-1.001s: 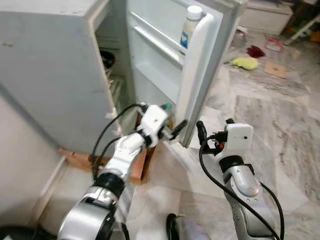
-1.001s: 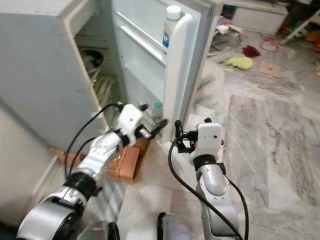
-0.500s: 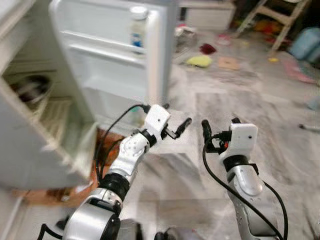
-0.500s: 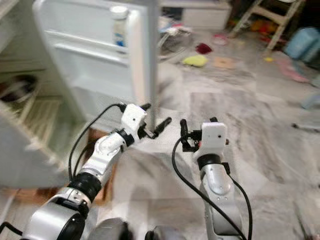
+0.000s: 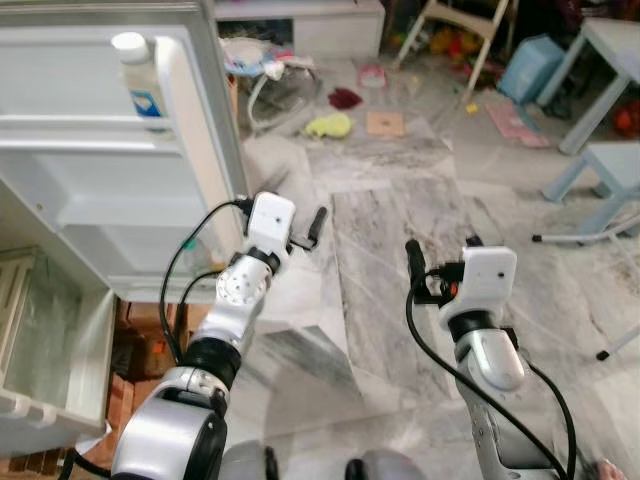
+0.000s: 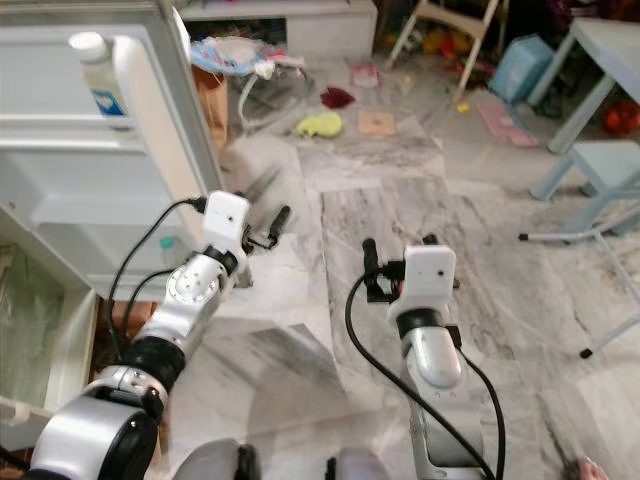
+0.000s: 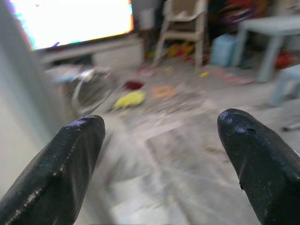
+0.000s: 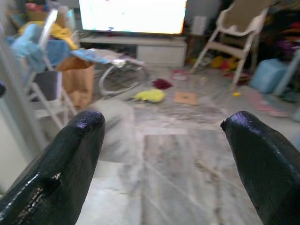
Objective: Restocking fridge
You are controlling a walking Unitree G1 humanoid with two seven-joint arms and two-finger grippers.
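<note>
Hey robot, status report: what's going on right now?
Left gripper and right gripper open, empty. Fridge door open, white bottle on its shelf. Cluttered floor ahead.

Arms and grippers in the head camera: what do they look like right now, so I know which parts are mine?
Both arms are silver with rounded joints and black elbow collars. Each wrist ends in a white boxy housing with loose black cables looping back. The left gripper and right gripper have two long black fingers with rounded glossy tips.
</note>
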